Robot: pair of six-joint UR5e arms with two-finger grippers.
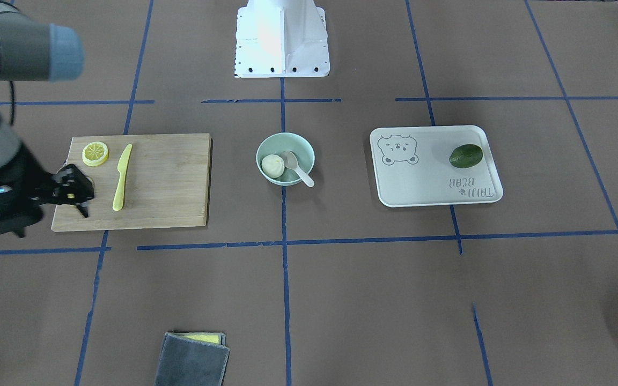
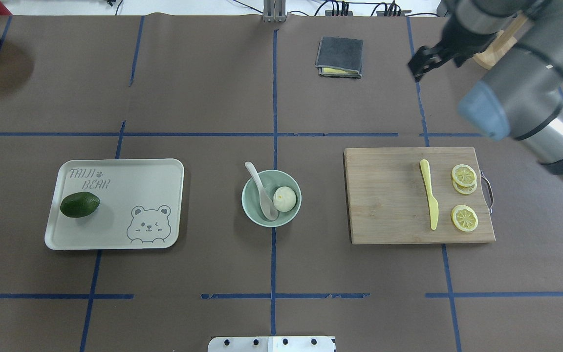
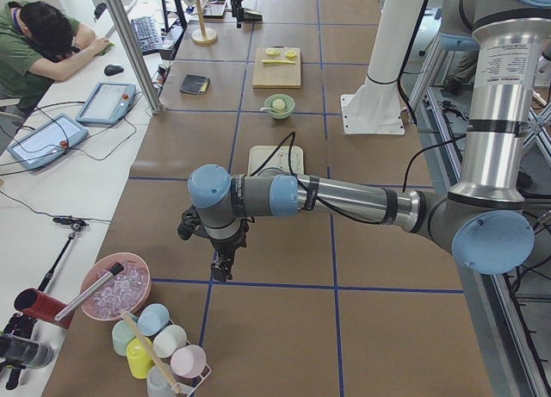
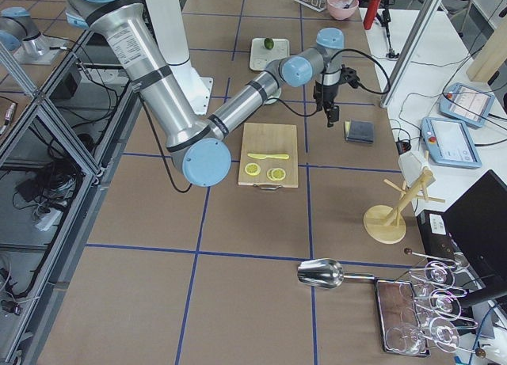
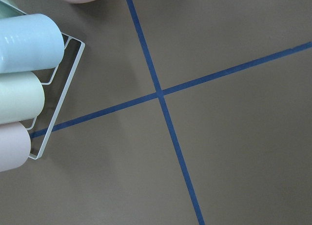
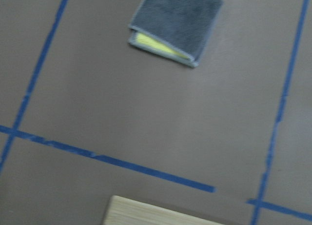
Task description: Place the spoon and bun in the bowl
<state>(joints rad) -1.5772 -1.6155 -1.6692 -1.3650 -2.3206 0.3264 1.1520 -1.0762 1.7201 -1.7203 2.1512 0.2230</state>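
The pale mint-green bowl (image 2: 253, 209) stands at the table's centre and also shows in the front view (image 1: 304, 147). The white bun (image 2: 285, 199) lies inside it. The off-white spoon (image 2: 262, 190) rests in it too, scoop down and handle over the rim. My right gripper (image 2: 416, 68) hangs open and empty above the table, beyond the cutting board and far from the bowl. In the front view it (image 1: 79, 199) is over the board's corner. My left gripper (image 3: 220, 266) shows only in the left side view, far from the bowl. It is open.
A wooden cutting board (image 2: 389, 195) right of the bowl carries a yellow knife (image 2: 429, 193) and lemon slices (image 2: 464, 217). A tray (image 2: 115, 210) on the left holds a dark green fruit (image 2: 79, 204). A folded grey cloth (image 2: 339, 56) lies at the far side.
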